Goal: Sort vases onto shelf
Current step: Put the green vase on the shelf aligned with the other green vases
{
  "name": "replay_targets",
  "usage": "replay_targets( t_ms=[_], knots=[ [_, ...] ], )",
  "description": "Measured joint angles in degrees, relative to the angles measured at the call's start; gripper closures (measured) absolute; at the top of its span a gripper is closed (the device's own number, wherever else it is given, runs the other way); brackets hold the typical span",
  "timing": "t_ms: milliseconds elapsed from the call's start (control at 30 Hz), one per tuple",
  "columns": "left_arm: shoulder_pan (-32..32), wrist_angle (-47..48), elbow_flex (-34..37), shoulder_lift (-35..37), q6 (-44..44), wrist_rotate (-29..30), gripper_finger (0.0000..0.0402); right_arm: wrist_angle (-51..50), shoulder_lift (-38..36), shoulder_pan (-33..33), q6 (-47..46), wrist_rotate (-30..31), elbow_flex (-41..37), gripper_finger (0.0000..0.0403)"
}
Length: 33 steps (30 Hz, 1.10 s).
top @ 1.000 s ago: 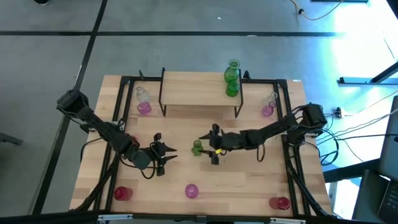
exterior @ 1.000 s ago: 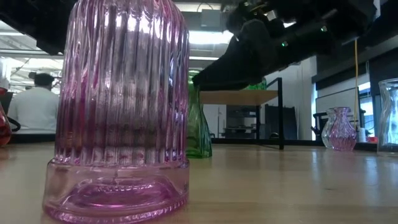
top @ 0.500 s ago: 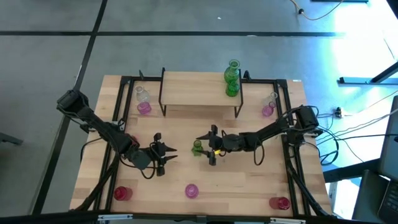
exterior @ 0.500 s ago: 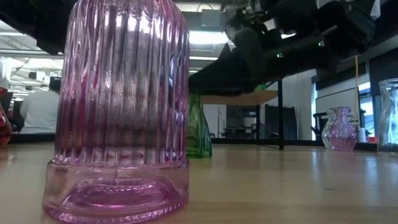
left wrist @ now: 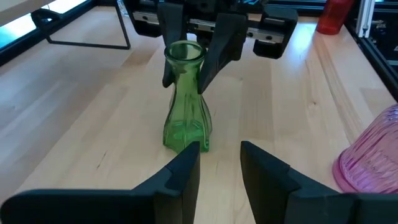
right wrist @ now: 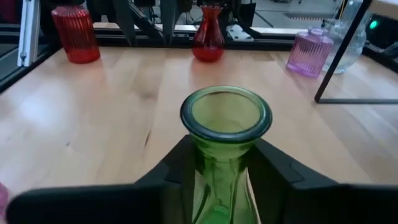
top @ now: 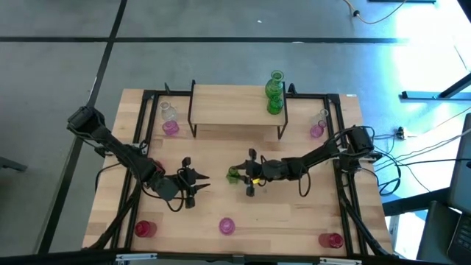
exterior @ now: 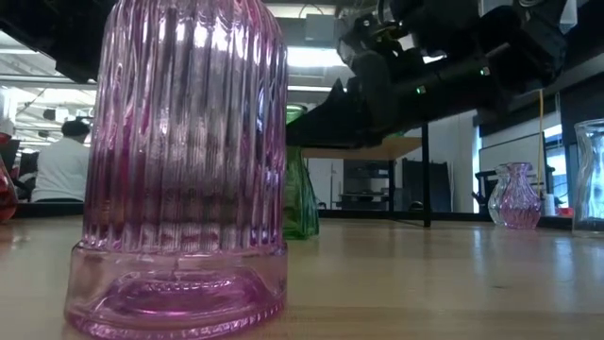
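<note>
A green vase (top: 233, 174) stands upright on its base at mid-table; my right gripper (top: 241, 174) is shut on it. It also shows in the left wrist view (left wrist: 185, 99) and the low view (exterior: 300, 203). My left gripper (left wrist: 221, 165) waits open to its left, a hand's width away, with nothing between the fingers. The shelf (top: 228, 107) stands at the far edge and bears two green vases (top: 274, 94) at its right end. My right gripper pinches the green vase's narrow neck (right wrist: 224, 163), just under the rim, between its two fingers (right wrist: 177, 171). The fingers come from the table's right, nearly level and tipped slightly down. The vase stands upright with its base (left wrist: 185, 142) on the table.
A clear and a pink vase (top: 170, 126) stand left of the shelf, another such pair (top: 317, 129) right of it. Along the near edge stand a red vase (top: 143, 228), a pink one (top: 226, 225) and a red one (top: 331, 239). The pink one fills the low view (exterior: 184, 161).
My right gripper has sunk a little and gone toward the table's left onto the green vase, and its fingers have taken hold of the neck. The vase has stayed in place on the table.
</note>
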<state>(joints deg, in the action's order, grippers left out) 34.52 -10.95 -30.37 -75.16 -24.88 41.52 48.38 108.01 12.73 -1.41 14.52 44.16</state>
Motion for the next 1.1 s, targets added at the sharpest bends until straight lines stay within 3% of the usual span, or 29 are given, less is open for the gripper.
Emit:
replay_targets(
  t_ms=[167, 367, 633, 933, 1100],
  knots=[
    [0.0, -0.1, 0.0, 0.0, 0.0, 0.0, 0.0294, 0.9, 0.0, 0.0, 1.9, 0.4, 0.0, 0.0335],
    [0.0, -0.1, 0.0, 0.0, 0.0, 0.0, 0.0294, -1.8, -3.2, 0.0, 2.9, 3.3, 0.0, 0.0323],
    [0.0, -0.3, 0.0, 0.0, -0.1, 0.0, 0.0294, -16.3, -19.3, 0.1, 4.7, 7.9, 0.0, 0.0325],
    [0.0, -0.3, 0.0, 0.0, -0.3, 0.0, 0.0294, -36.2, -39.4, 0.0, 5.2, 19.8, 0.0, 0.0321],
    [0.0, -0.3, 0.0, 0.0, -0.4, 0.0, 0.0294, -44.3, -46.6, -1.4, 5.2, 26.8, 0.0, 0.0320]
  ],
)
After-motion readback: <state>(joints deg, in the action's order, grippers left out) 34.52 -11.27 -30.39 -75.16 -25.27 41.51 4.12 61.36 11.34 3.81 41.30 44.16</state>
